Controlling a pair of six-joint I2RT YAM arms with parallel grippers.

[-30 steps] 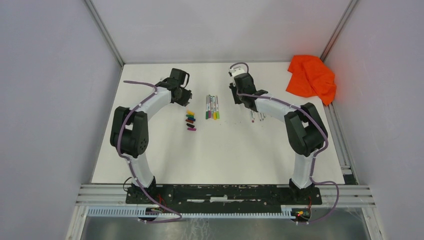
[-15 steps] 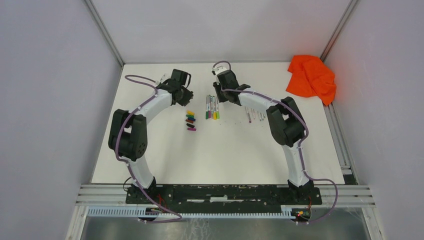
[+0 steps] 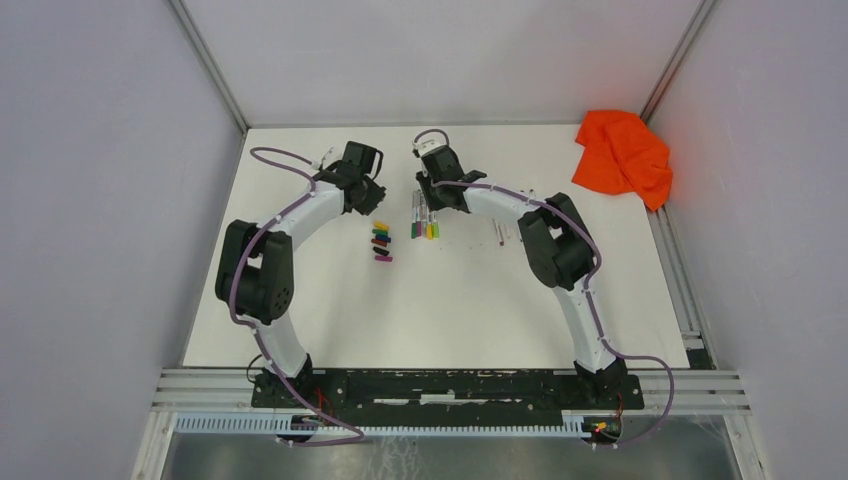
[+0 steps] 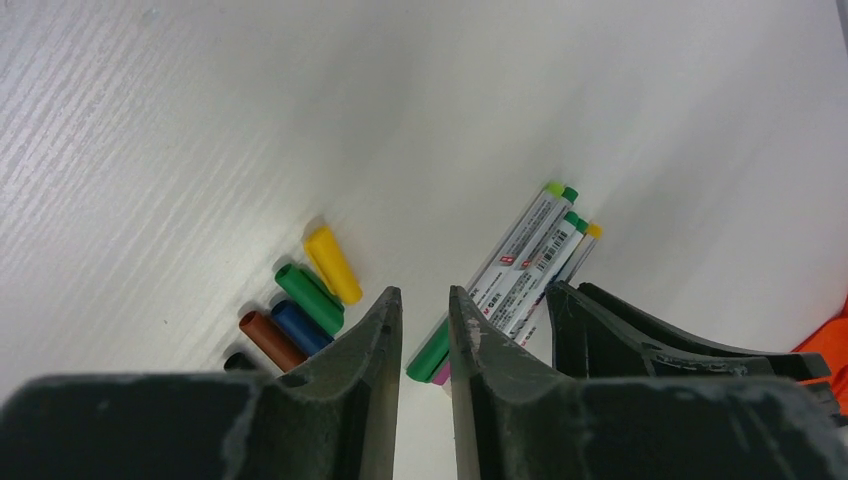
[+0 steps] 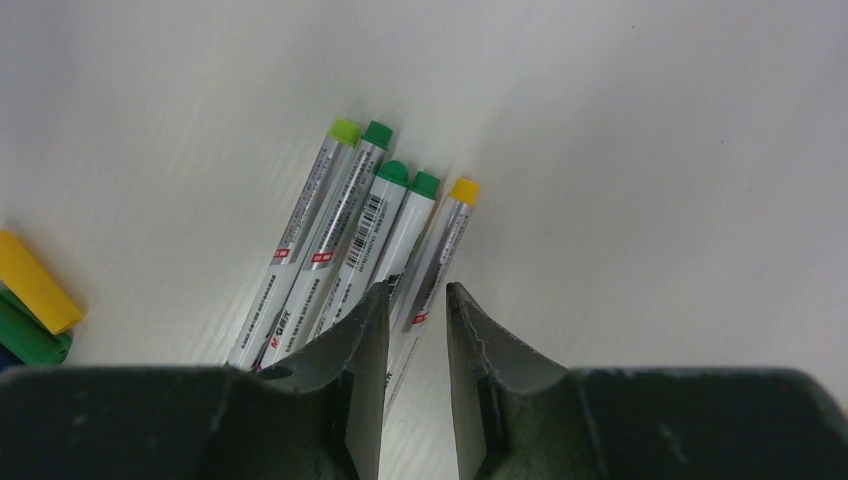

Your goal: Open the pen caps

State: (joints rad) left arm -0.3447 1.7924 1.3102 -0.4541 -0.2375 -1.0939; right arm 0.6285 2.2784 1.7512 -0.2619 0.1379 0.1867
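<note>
Several pens (image 3: 425, 214) lie side by side mid-table, grey-white barrels with green and yellow ends (image 5: 370, 215). Left of them sits a small pile of loose pen caps (image 3: 381, 240): yellow (image 4: 333, 263), green (image 4: 308, 298), blue, brown and black. My right gripper (image 3: 433, 194) hovers over the far end of the pen row, jaws a narrow gap apart (image 5: 417, 287) above the yellow-ended pen, gripping nothing. My left gripper (image 3: 370, 194) hangs between caps and pens, jaws slightly apart (image 4: 424, 292) and empty. The right gripper's fingers (image 4: 640, 335) show beside the pens in the left wrist view.
A few more pens (image 3: 503, 232) lie apart to the right, partly behind the right arm. An orange cloth (image 3: 622, 155) is crumpled at the far right corner. Walls and metal rails enclose the white table (image 3: 450, 310).
The right arm has swung left from the loose pens on the right to above the pen row. The left gripper has shifted only slightly.
</note>
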